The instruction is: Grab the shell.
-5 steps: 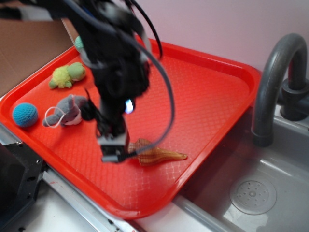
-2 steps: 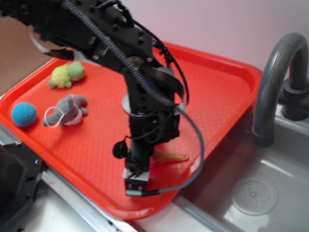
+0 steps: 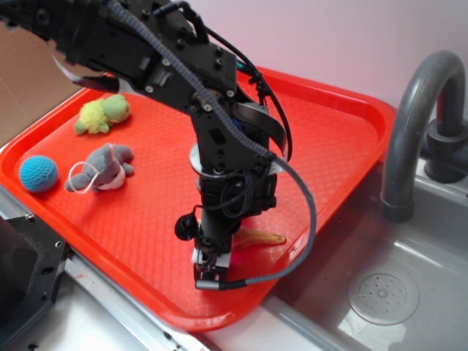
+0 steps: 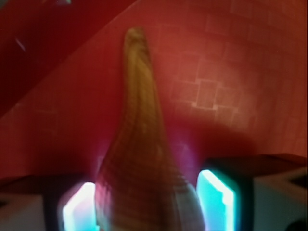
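The tan and brown striped shell point(image 4: 139, 144) lies on the red tray point(image 3: 351, 102), its long point aimed away from me in the wrist view. My gripper point(image 4: 149, 202) is down over its wide end, closed on it, with one finger on each side. The left pad point(image 4: 79, 207) sits right against the shell and so does the right pad point(image 4: 216, 197). From the exterior view only the shell's tapering point point(image 3: 262, 238) shows, sticking out to the right of the gripper point(image 3: 232, 247). The arm hides the rest.
A grey plush shark point(image 3: 102, 167), a yellow-green plush turtle point(image 3: 102, 113) and a blue ball point(image 3: 38, 173) lie on the tray's left side. A grey faucet point(image 3: 409, 131) and sink point(image 3: 380, 292) are on the right. The tray's front rim is just below the gripper.
The arm came down over the shell. In the last half second it barely shifted, and the shell's point has stayed where it was.
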### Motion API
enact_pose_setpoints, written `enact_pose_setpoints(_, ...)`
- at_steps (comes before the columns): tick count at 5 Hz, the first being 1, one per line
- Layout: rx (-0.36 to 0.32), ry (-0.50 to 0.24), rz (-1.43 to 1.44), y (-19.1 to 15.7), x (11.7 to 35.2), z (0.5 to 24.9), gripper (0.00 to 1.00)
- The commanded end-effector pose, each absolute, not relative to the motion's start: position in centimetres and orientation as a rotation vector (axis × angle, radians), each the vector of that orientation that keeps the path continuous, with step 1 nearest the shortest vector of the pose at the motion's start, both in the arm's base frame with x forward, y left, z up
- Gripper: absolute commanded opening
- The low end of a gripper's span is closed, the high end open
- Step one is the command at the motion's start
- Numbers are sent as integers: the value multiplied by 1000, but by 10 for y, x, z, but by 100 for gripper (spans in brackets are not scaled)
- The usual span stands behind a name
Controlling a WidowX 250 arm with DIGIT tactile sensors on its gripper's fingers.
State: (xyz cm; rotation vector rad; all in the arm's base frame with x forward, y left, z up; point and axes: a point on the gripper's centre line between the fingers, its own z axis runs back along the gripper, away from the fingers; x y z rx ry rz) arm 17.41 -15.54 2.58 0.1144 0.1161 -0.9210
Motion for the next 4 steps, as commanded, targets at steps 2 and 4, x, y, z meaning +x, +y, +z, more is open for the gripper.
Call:
enact_pose_setpoints(2,-22,-95,-448,-96,221,126,0)
enact_pose_setpoints(4,-75,-234,-57,-13,196,219,0)
